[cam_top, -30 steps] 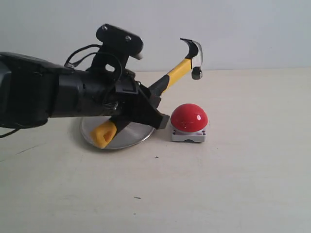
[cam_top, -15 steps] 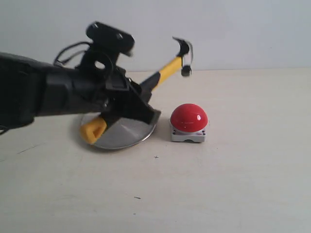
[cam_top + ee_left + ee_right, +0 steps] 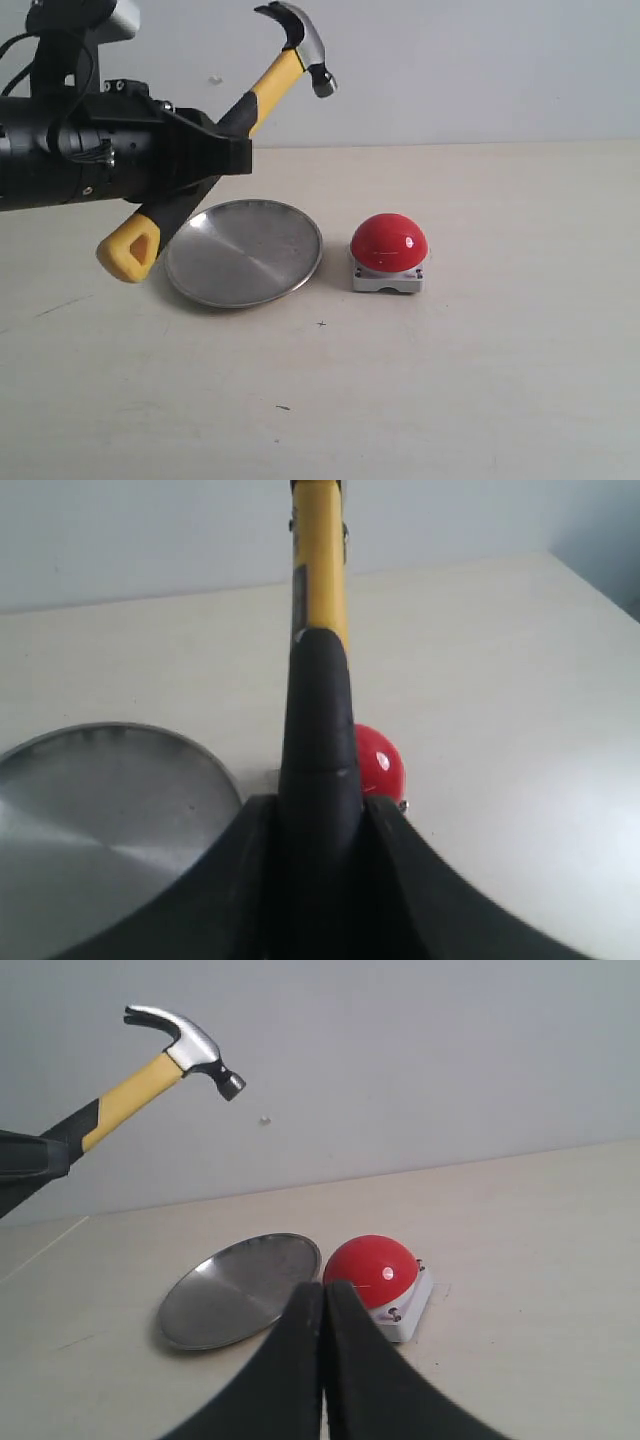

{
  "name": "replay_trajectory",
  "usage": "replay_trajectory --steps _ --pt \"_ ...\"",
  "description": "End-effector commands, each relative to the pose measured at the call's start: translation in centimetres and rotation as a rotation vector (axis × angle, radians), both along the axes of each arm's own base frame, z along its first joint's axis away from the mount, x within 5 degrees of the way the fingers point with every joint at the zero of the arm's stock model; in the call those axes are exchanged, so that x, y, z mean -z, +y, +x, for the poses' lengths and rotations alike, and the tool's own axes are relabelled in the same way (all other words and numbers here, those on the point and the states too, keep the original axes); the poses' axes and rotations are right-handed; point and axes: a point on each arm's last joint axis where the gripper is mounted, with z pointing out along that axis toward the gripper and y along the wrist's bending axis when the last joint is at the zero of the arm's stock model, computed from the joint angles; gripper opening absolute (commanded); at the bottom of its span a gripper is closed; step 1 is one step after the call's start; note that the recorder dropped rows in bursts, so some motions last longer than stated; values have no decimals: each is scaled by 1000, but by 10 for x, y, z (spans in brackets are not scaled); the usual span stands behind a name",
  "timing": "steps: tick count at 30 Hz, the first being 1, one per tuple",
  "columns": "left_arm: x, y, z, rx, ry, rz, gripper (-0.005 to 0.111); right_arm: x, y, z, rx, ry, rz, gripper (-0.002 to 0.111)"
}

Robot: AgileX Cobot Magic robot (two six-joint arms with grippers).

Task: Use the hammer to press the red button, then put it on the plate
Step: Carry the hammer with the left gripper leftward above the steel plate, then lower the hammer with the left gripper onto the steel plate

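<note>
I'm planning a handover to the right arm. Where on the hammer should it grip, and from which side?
Likely the hammer by its yellow neck, between head and left tool: straight, slim, bare, while the black handle is clamped. Come from the red button side, across the shaft.

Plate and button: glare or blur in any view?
Exterior view: even light, pale streak on the plate, small highlight on the red button. Left wrist view: the hammer, near the lens, looks soft. Right wrist view: the right gripper is dark and soft, the scene behind sharp.
</note>
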Motion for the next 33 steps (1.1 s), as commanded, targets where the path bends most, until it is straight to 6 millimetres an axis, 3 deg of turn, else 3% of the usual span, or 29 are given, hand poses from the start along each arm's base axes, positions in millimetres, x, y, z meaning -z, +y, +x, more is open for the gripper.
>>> replay_trajectory --steps 1,9,20,26,33 --pt "4 16 4 -16 23 -28 0 1 0 0 -1 -3 -3 0" --pt "17 48 16 -81 45 -7 0 2 0 0 -1 3 -5 0" --pt "24 43 7 61 41 -17 0 2 0 0 -1 3 -5 0" --pt "33 46 3 94 4 75 0 2 0 0 -1 3 -5 0" --pt "31 49 -4 284 83 -178 0 2 0 0 -1 3 -5 0"
